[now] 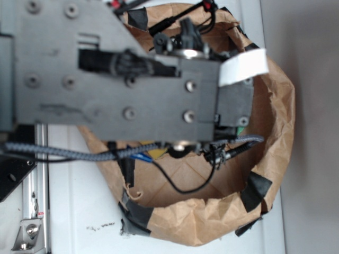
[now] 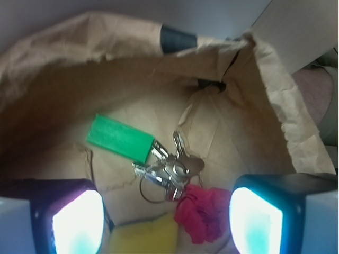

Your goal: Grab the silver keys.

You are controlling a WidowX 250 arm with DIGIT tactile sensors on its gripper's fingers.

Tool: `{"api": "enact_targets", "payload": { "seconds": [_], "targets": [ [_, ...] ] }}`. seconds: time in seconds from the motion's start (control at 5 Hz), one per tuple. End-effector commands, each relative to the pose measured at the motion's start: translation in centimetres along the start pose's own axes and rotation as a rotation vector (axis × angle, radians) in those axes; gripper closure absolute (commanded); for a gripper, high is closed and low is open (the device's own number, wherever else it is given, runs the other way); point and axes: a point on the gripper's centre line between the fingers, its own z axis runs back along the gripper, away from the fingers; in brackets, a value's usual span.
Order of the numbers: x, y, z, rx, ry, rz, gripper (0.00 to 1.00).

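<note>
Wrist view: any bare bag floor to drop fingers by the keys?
Crowded at the keys: green block touches them upper left, red cloth and yellow sponge lie below. Bare paper right of the keys toward the bag wall, and left below the block.

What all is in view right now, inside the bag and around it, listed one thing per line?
paper bag: one, brown, rolled rim patched with black tape, holding everything else
green block: one, green, flat on the bag floor, left of the keys
silver keys: one bunch on a thin ring, silver, bag floor centre, touching the block's right end
red crumpled item: one, red, just below and right of the keys; cannot tell what it is
yellow sponge: one, yellow, bottom edge of the wrist view
white surface: one, white, under the bag
robot arm: one, grey, over the bag
end effector: one, open, fingers either side, above the keys
</note>
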Motion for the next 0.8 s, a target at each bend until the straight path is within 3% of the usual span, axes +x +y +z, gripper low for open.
{"api": "enact_targets", "payload": {
  "seconds": [0.0, 0.4, 0.6],
  "targets": [
    [1.0, 1.0, 0.9, -0.004, -0.034, 0.024, 0.00],
    [1.0, 1.0, 0.9, -0.004, -0.034, 0.024, 0.00],
    [-0.8, 0.8, -1.7, -0.014, -0.086, -0.030, 0.00]
  ]
}}
